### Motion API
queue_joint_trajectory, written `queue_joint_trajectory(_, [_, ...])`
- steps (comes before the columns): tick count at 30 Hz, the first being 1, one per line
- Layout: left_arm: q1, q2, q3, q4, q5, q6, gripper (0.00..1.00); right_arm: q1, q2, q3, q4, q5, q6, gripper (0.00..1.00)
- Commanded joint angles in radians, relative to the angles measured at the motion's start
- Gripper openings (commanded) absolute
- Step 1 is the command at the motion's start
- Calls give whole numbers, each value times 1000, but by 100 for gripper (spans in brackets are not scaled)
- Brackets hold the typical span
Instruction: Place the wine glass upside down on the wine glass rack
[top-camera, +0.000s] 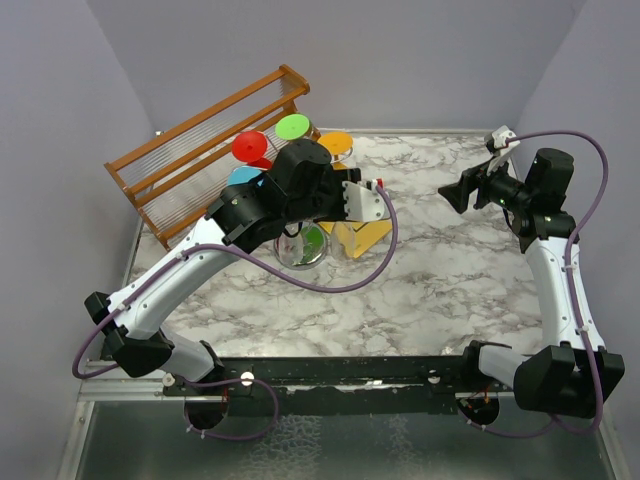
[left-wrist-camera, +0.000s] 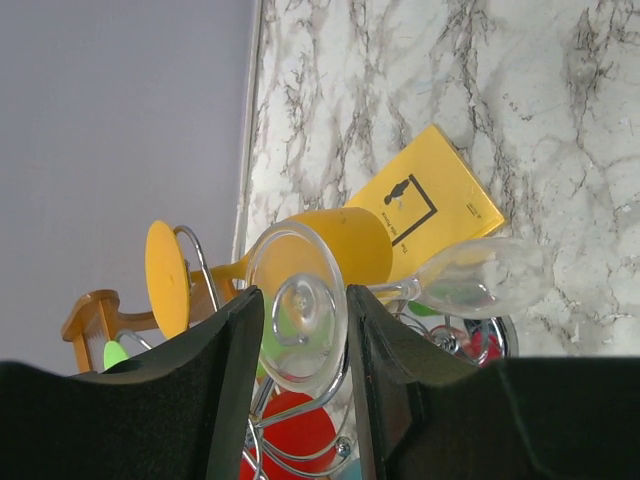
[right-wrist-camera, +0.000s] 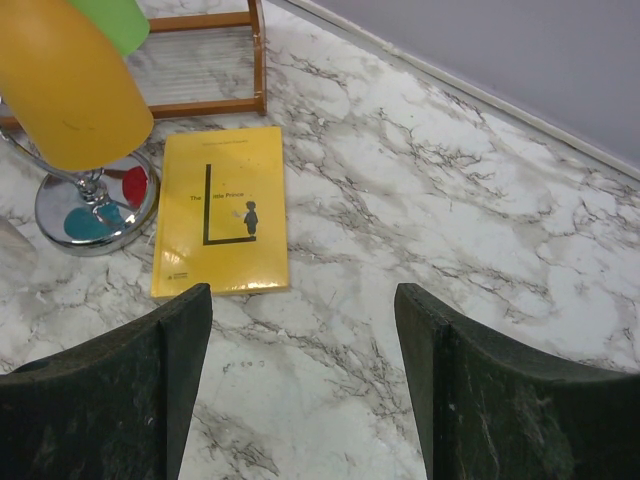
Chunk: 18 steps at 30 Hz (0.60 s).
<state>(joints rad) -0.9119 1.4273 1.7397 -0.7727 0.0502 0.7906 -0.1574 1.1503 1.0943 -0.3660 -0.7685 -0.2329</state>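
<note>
A clear wine glass lies tilted at the silver wire rack (left-wrist-camera: 300, 405). Its round foot (left-wrist-camera: 297, 330) sits between my left gripper's (left-wrist-camera: 300, 300) two fingers, edges against both pads, with a curled rack arm showing through it. Its bowl (left-wrist-camera: 485, 278) points right, above the rack's shiny round base (left-wrist-camera: 503, 335). The left gripper is opening around the foot. In the top view the left wrist (top-camera: 300, 185) covers the gripper and the glass's foot; the rack base (top-camera: 300, 250) shows below it. My right gripper (right-wrist-camera: 300, 390) is open and empty, held above the marble at the right (top-camera: 455, 192).
Orange (left-wrist-camera: 340, 245), red (top-camera: 249, 146), green (top-camera: 292, 126) and blue glasses hang upside down on the rack. A yellow book (right-wrist-camera: 222, 210) lies flat beside the base. A brown wooden slatted rack (top-camera: 200, 150) stands at the back left by the wall.
</note>
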Motion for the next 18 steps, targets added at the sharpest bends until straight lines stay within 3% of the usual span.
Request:
queue_joint_trajectory(1, [-6, -17, 27, 4, 59, -21, 43, -2, -21, -1, 22, 4, -9, 73])
queue_joint_trajectory(5, [-4, -31, 36, -13, 99, -53, 48, -2, -12, 25, 0, 1, -19, 74])
queue_joint_trajectory(13, [44, -110, 31, -21, 105, -140, 79, -2, 38, 150, -158, 14, -97, 75])
queue_joint_trajectory(18, [126, -169, 19, -20, 146, -193, 91, -2, 78, 219, -244, 16, -130, 77])
